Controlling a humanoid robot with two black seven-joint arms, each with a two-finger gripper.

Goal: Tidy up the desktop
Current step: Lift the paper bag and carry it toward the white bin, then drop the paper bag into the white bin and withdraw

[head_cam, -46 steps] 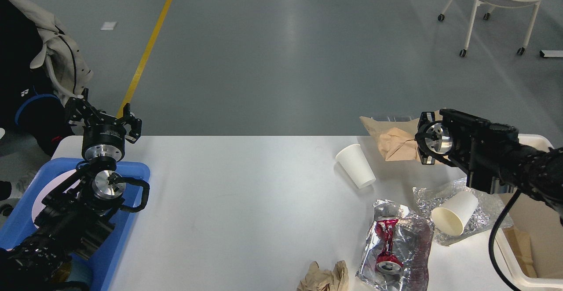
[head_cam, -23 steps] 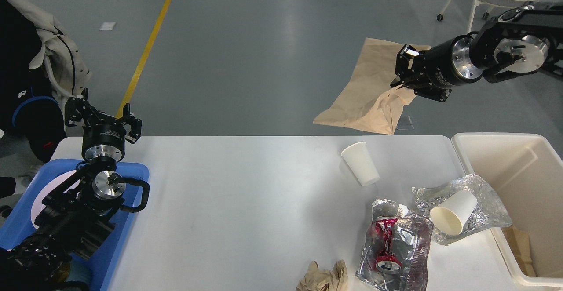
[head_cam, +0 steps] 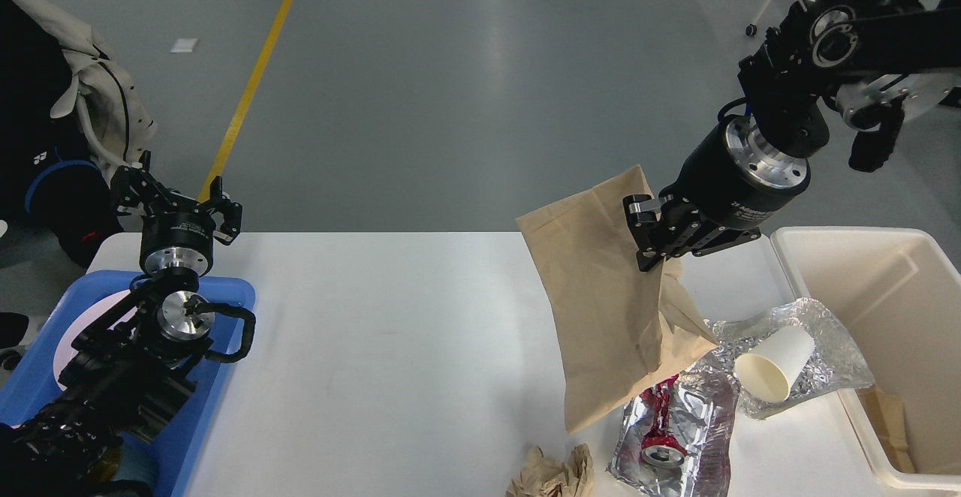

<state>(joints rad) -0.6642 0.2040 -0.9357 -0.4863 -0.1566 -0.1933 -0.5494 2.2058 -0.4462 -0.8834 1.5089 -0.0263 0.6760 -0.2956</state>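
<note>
Head view — desktop (head_cam: pixel 420 347): the wide white tabletop fills the lower half of the picture, its far edge running straight across the middle.
Head view — right gripper (head_cam: pixel 652 238): it hangs above the right part of the desktop, close to the far edge, fingers pressed together on the right side of a brown paper bag (head_cam: pixel 608 302).
Head view — brown paper bag: it dangles from that pinch, tilted, its lower corner hanging in front of the silver foil wrapper (head_cam: pixel 683 437) near the front edge; whether it touches the tabletop cannot be told.
Head view — foil wrapper contents: a crushed red can (head_cam: pixel 659 426) lies on it.
Head view — second foil sheet (head_cam: pixel 818 358): it lies toward the right edge, with a white paper cup (head_cam: pixel 773 365) on its side on top, mouth facing the front.
Head view — crumpled brown paper (head_cam: pixel 554 474): at the front edge, just left of the foil wrapper.
Head view — cream bin (head_cam: pixel 901 257): stands against the right edge of the desktop.
Head view — left gripper (head_cam: pixel 177 200): fingers spread apart, holding nothing, at the far left corner of the desktop.
Head view — blue tray (head_cam: pixel 233 290): sits along the left edge, under the left arm.
</note>
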